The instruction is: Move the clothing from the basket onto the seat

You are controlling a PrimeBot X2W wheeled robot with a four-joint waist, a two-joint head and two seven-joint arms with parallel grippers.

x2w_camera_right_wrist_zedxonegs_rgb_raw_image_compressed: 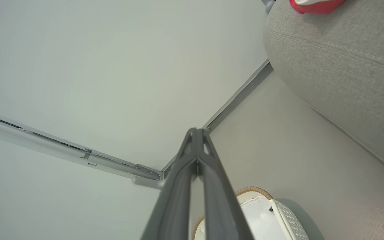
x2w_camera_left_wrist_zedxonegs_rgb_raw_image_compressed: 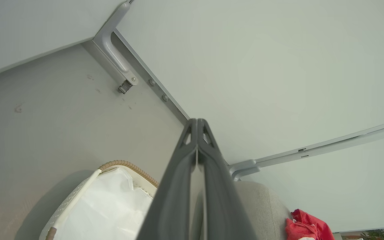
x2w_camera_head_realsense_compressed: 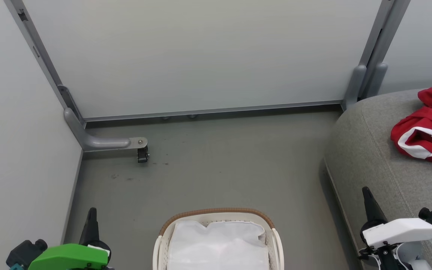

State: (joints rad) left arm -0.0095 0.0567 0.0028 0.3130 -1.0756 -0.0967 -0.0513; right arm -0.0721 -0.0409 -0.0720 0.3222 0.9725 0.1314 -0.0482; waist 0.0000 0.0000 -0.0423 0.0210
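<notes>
I am holding my left gripper to the left of the basket and my right gripper to its right. Both pairs of jaws are pressing shut, finger flat against finger, gripping nothing. The bottom edge of the head view is cutting the basket off, so I am seeing just its far brown rim and part of its white wall. The white liner is lying crumpled across the inside and covering the bottom, and I cannot tell whether anything is lying under it. The seat is standing to the right of the basket and apart from it, with bare floor between them, and it is running out of the head view at the right. The clothing is lying bunched on the seat, well to the right of the basket and farther from me. The right edge is slicing it, so I cannot count the garments or follow their outline. A white label is showing on the red, with print too small to read. In my left wrist view my own fingers are hiding the basket's right side and part of the seat. In my right wrist view the clothing is peeking in as a red sliver at the top edge.
</notes>
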